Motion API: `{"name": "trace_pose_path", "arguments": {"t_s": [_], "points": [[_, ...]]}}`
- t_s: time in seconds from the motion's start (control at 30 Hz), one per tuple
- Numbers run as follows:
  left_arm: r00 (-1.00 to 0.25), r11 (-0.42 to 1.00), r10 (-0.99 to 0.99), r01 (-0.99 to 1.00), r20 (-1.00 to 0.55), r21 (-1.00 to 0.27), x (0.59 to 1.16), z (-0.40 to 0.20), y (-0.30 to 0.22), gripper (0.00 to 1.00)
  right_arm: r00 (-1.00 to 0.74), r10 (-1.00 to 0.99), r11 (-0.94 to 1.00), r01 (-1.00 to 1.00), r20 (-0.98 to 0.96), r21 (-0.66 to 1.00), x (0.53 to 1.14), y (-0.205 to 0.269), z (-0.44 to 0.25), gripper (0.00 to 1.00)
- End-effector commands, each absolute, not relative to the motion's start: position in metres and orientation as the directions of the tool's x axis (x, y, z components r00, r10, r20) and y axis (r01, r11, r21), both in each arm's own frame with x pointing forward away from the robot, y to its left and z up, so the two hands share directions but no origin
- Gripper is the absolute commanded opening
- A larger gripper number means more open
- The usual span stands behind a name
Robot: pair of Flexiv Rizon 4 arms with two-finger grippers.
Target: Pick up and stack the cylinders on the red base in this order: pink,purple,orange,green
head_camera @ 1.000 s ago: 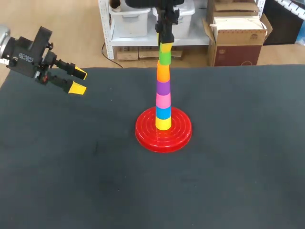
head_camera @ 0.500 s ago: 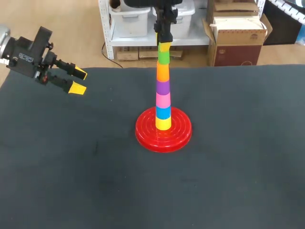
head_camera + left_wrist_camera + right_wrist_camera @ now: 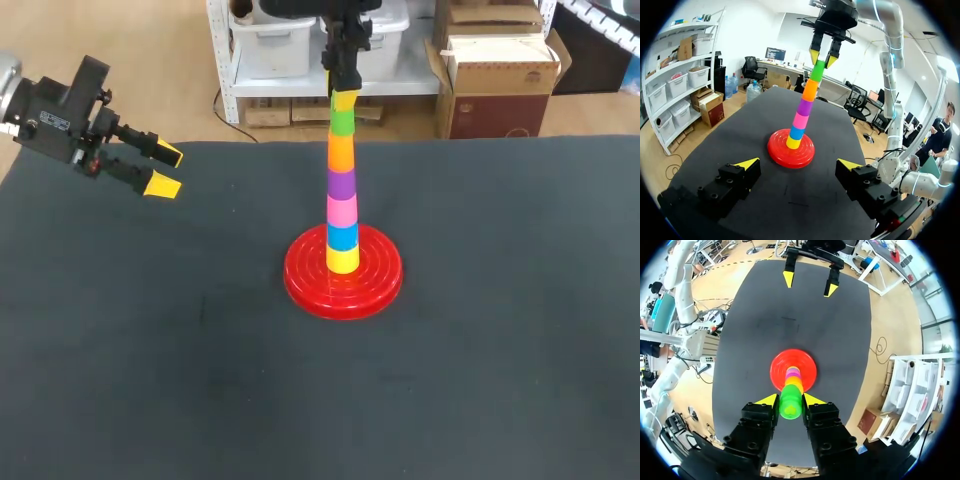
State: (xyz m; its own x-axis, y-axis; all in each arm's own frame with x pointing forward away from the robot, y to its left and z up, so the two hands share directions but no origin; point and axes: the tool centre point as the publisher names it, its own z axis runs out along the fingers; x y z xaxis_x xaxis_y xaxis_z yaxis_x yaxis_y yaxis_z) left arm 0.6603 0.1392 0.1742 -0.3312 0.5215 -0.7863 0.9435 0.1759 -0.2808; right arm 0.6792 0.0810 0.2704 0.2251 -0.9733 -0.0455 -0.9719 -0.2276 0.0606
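Dark table mat is carrying the round red plastic base (image 3: 300, 285). Atop its upright stack, the green plastic cylinder (image 3: 343, 122) is sitting directly beneath the right gripper (image 3: 345, 99), jaws closed on it. The left gripper (image 3: 160, 168) is hanging well off, agape.

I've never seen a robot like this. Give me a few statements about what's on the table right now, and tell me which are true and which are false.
1. The green cylinder is the topmost one. True.
2. The pink cylinder sits directly on the red base. False: a yellow cylinder is at the bottom, then a blue cylinder, then the pink one.
3. The left tool is holding a cylinder. False: it is open and empty, well away from the red base.
4. The right tool is up at the green cylinder. True.
5. The orange cylinder sits directly on the purple cylinder. True.
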Motion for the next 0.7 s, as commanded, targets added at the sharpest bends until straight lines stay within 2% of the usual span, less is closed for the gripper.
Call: {"name": "trace_pose_path", "arguments": {"t_s": [0.03, 0.7], "points": [[-0.329, 0.171, 0.522, 0.944, -0.787, -0.282, 0.6620, 0.1733, 0.1401, 1.00, 0.229, -0.972, -0.232, -0.970, -0.047, 0.071, 0.6823, 0.0820, 0.2657, 0.00], [-0.329, 0.171, 0.522, 0.944, -0.787, -0.282, 0.6620, 0.1733, 0.1401, 1.00, 0.240, -0.970, -0.243, -0.968, -0.040, 0.071, 0.6790, 0.0809, 0.2670, 0.00]]}}
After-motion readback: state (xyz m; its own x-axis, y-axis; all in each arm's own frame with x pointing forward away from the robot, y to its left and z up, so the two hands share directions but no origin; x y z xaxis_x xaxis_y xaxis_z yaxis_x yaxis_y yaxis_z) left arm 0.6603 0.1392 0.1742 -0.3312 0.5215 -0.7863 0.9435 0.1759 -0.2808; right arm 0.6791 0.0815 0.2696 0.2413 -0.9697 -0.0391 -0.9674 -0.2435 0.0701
